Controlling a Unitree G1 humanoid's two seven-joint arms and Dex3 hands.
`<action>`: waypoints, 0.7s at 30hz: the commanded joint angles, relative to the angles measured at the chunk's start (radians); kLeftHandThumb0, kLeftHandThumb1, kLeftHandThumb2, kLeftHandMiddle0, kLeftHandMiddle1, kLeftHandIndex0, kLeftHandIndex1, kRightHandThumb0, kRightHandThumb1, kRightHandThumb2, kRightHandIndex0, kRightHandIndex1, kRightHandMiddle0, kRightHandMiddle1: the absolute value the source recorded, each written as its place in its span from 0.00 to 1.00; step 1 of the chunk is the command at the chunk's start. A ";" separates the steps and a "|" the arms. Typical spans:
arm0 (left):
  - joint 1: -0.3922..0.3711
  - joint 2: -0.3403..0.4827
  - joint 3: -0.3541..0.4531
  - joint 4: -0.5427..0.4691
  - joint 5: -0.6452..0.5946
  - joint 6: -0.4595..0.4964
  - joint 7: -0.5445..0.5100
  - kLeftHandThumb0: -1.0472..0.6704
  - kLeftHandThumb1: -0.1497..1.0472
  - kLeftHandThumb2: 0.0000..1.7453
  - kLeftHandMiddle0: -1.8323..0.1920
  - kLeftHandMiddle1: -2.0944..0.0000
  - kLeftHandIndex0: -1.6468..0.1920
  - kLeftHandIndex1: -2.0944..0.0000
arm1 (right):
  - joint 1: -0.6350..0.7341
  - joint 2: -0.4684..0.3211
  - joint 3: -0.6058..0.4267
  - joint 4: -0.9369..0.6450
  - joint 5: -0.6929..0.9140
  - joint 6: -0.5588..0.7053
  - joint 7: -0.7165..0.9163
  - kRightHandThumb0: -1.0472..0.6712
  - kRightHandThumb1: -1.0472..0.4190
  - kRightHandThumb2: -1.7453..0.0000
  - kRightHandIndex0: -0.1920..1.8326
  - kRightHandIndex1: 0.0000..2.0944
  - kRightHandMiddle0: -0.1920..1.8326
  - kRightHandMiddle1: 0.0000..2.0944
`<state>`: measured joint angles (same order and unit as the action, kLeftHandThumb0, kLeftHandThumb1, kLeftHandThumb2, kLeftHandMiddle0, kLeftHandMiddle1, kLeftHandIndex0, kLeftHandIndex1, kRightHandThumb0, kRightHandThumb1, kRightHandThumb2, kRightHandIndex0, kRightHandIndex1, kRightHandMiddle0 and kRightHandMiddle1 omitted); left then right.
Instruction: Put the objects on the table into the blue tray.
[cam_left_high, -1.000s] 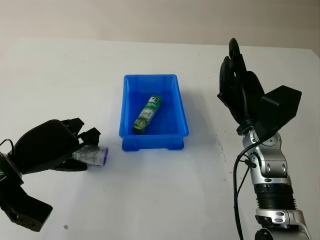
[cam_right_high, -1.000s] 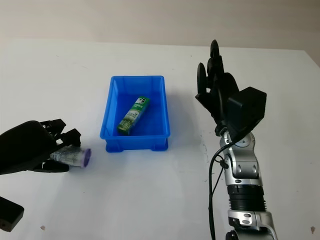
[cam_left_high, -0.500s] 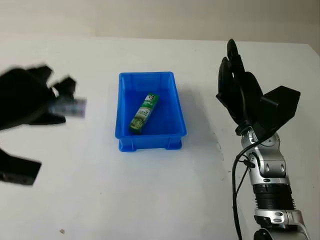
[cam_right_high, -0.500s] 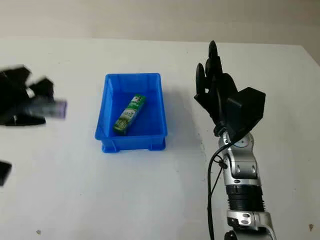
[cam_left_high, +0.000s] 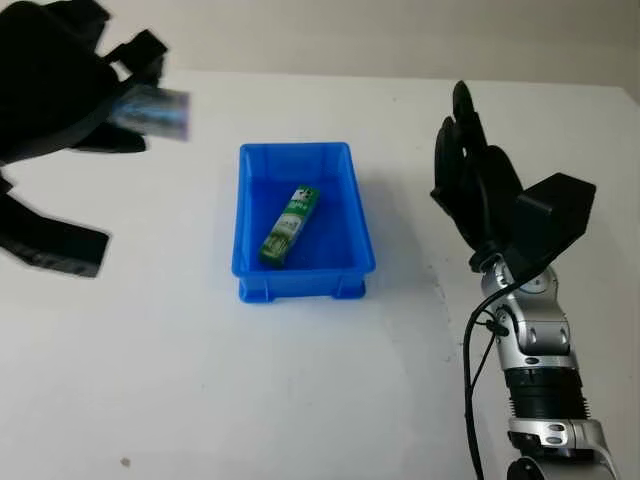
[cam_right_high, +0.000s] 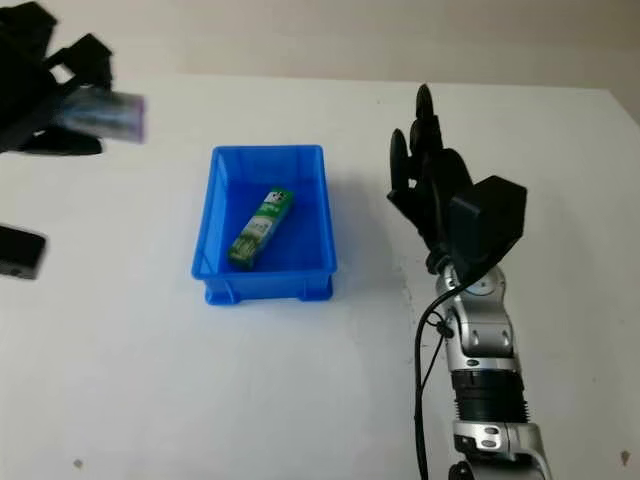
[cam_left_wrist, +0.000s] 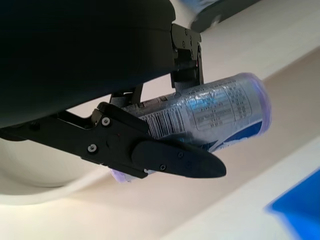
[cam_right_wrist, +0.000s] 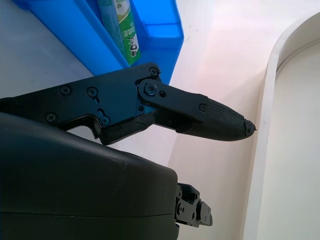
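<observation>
My left hand (cam_left_high: 60, 85) is holding the silver purple-capped tube (cam_left_high: 155, 105) up in the air, off to the left of the blue tray (cam_left_high: 300, 290).

The white table (cam_left_high: 300, 400) is lying bare around the tray's 4 edges, leaving open room on all sides. My fingers (cam_left_wrist: 165, 157) are pinching the tube, whose barcode label is showing in the left wrist view. 1 green tube (cam_left_high: 291, 226) is lying slantwise inside the tray. My right hand (cam_left_high: 480, 185) is standing upright and open, right of the tray, holding nothing.
</observation>
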<state>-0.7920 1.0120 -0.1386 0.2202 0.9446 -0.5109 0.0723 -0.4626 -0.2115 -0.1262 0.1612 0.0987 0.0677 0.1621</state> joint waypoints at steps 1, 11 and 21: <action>-0.054 -0.063 -0.023 -0.023 -0.091 -0.002 -0.086 0.32 1.00 0.11 0.51 0.00 0.66 0.04 | 0.004 -0.002 -0.010 -0.012 0.013 -0.005 0.004 0.19 0.00 0.59 0.00 0.00 0.00 0.00; -0.096 -0.304 -0.081 -0.041 -0.145 0.035 -0.117 0.33 1.00 0.18 0.35 0.00 0.53 0.00 | 0.009 0.000 -0.010 -0.014 0.014 -0.009 -0.009 0.18 0.00 0.60 0.00 0.00 0.00 0.00; -0.161 -0.354 -0.199 0.052 -0.092 -0.018 -0.229 0.32 1.00 0.18 0.35 0.00 0.56 0.00 | 0.011 -0.007 -0.010 -0.017 0.002 0.005 -0.025 0.18 0.00 0.59 0.00 0.00 0.00 0.00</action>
<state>-0.9156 0.6630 -0.3210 0.2616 0.8457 -0.5366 -0.1377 -0.4606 -0.2137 -0.1292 0.1588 0.1013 0.0678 0.1420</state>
